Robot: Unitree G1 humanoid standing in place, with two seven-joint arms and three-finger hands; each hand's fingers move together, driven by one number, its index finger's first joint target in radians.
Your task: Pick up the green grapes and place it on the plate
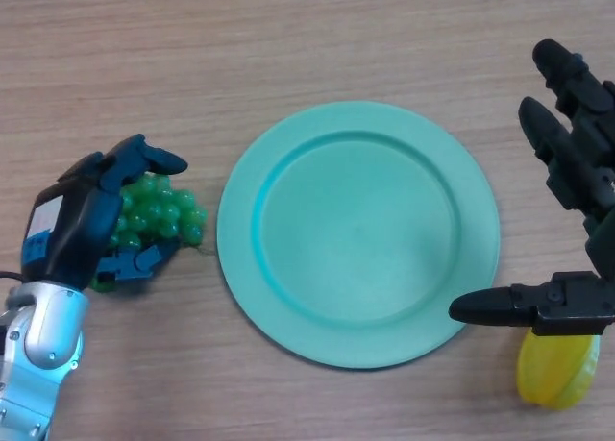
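Observation:
A bunch of green grapes (161, 213) lies on the wooden table just left of the teal plate (358, 232). My left hand (82, 225) is curled round the bunch from the left, its thumb under the grapes and its fingers over their top. The plate is round, has nothing on it and sits in the middle of the view. My right hand (577, 153) is at the right edge, fingers straight and spread, the thumb pointing left over the plate's right rim. It holds nothing.
A yellow fruit-shaped object (557, 367) lies on the table at the lower right, partly under my right hand's thumb base. The wooden tabletop (288, 37) fills the whole view.

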